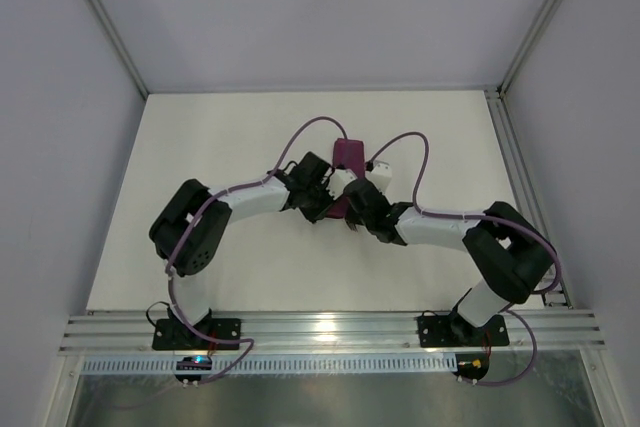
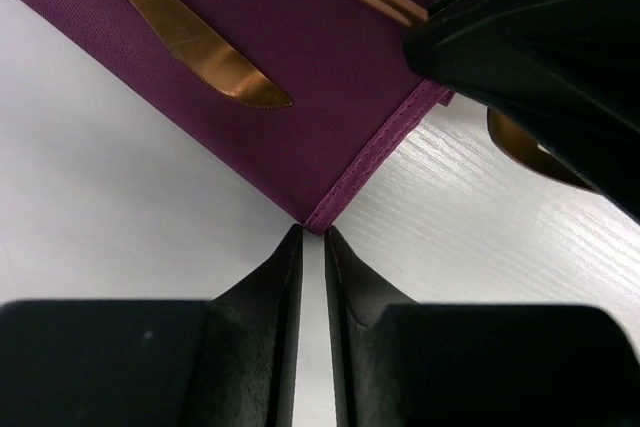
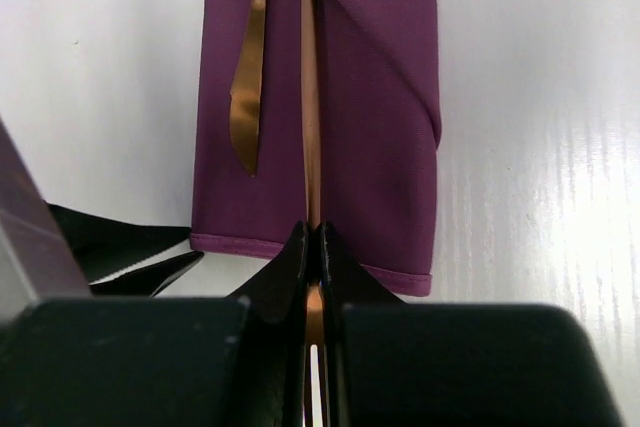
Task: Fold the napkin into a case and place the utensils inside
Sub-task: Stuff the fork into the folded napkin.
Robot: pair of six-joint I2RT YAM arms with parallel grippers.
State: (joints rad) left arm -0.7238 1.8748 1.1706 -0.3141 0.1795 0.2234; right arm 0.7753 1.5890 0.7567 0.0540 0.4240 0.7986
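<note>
Bright, even light throws glare on the white table (image 3: 560, 207); close-ups seem slightly soft.

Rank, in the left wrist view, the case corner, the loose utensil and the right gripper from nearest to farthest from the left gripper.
1. case corner: right at the left gripper tips.
2. loose utensil: up-left, lying on the cloth.
3. right gripper: upper right, farthest.
</note>
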